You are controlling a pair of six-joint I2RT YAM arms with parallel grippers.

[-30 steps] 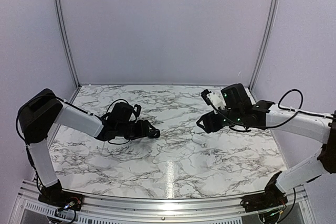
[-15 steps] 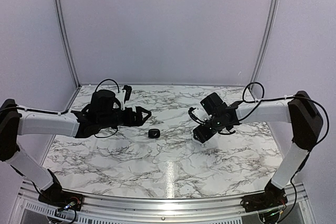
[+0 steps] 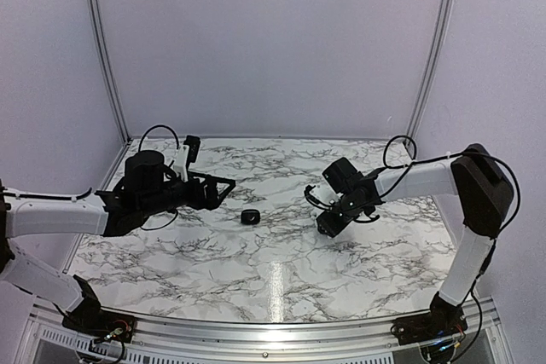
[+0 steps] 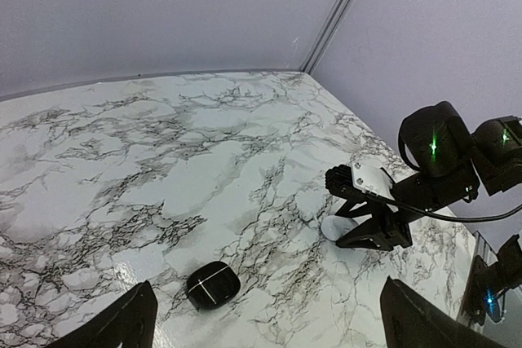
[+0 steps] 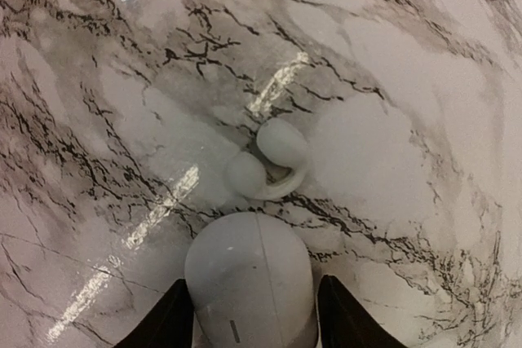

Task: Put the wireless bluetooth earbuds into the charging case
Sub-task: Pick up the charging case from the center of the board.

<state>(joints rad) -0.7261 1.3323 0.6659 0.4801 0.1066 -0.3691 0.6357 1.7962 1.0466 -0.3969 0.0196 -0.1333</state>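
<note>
A white charging case (image 5: 249,283) lies on the marble table, closed. My right gripper (image 5: 251,315) is low over it, and its fingers press against the case's two sides. A white clip-shaped earbud (image 5: 269,165) lies on the table just beyond the case. The case also shows in the left wrist view (image 4: 334,226), in front of the right gripper (image 4: 363,222). In the top view the right gripper (image 3: 328,225) hides both. No tiny black buds show. My left gripper (image 3: 223,189) is wide open and empty, held above the table left of a black oval object (image 3: 248,216).
The black oval object (image 4: 213,284) lies closed at mid-table, with a thin seam across it, between the two grippers. Grey walls and corner posts stand at the back and sides of the table (image 3: 273,270).
My left arm has pulled back to the left, leaving the black oval object alone on the table. My right gripper has swung down onto the white case.
</note>
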